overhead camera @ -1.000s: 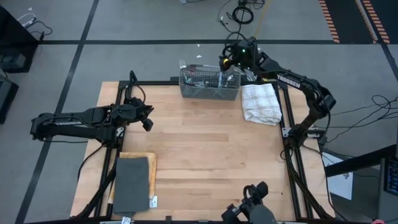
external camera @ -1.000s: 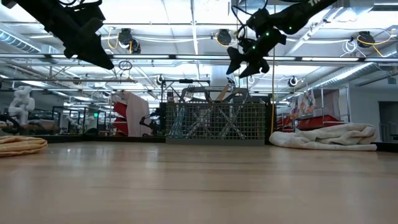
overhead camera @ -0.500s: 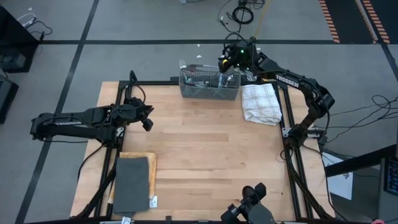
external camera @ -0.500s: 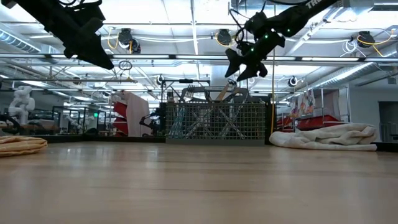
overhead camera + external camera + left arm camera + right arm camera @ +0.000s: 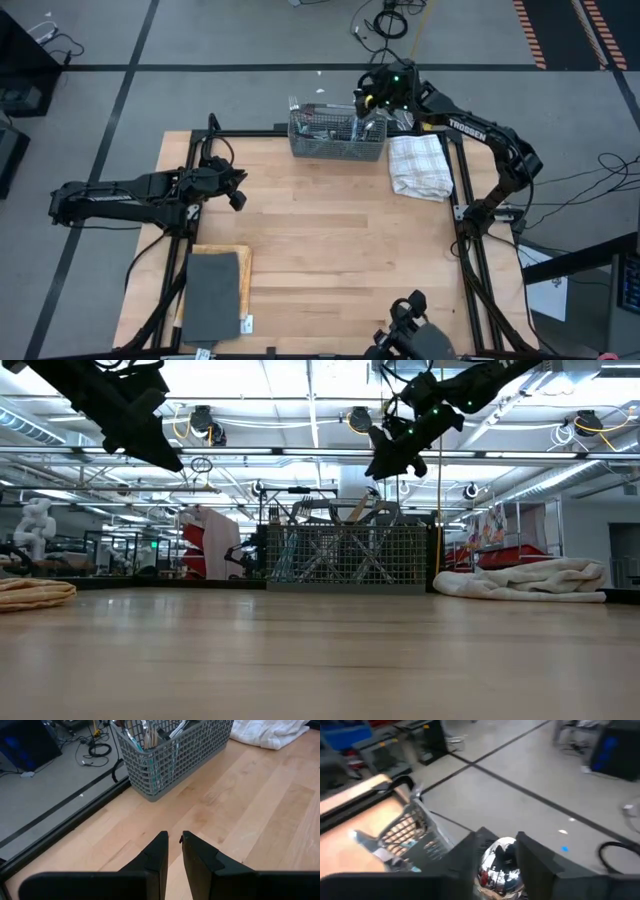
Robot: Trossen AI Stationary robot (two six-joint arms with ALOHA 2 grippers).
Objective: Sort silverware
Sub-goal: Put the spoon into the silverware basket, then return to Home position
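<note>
High view, right pincer (image 5: 372, 102): hung over the caddy's (image 5: 337, 137) right end at the bench's (image 5: 330, 240) far edge.
Right wrist view: right pincer (image 5: 499, 851) part open around a spoon (image 5: 500, 862), its shiny bowl between the fingers.
Silverware (image 5: 150, 732): stood upright in the grey mesh caddy, handles crossing.
Left pincer (image 5: 173, 851): fingers close with a thin gap, gripping nothing, above the bench's left side, well apart from the caddy.
Towel (image 5: 420, 165): lay just right of the caddy.
</note>
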